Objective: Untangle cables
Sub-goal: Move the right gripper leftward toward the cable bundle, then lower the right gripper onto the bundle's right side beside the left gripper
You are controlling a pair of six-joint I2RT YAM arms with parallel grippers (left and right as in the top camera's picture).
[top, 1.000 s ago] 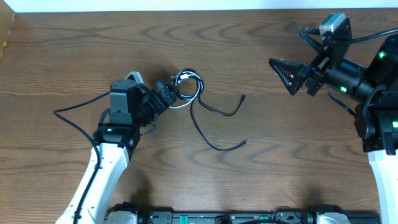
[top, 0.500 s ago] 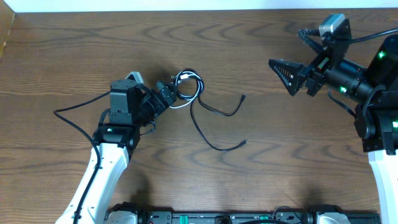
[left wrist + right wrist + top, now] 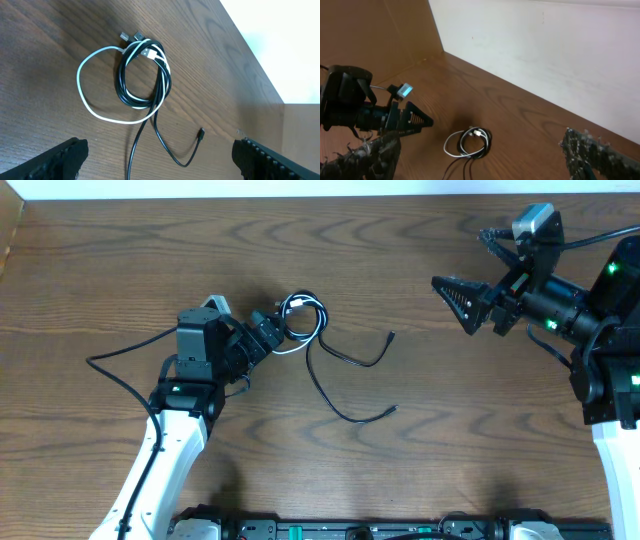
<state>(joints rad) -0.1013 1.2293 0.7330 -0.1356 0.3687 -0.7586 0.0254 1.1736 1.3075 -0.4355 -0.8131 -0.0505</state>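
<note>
Lying coiled: thin black cables (image 3: 120, 85) | white loop (image 3: 79, 80) | woodgrain table (image 3: 45, 30)

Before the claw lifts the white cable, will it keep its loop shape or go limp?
Probably limp: the white cable is thin and lies in a loose curve. It likely drags the black cables along, since they are wound together near the plugs. It looks light.
</note>
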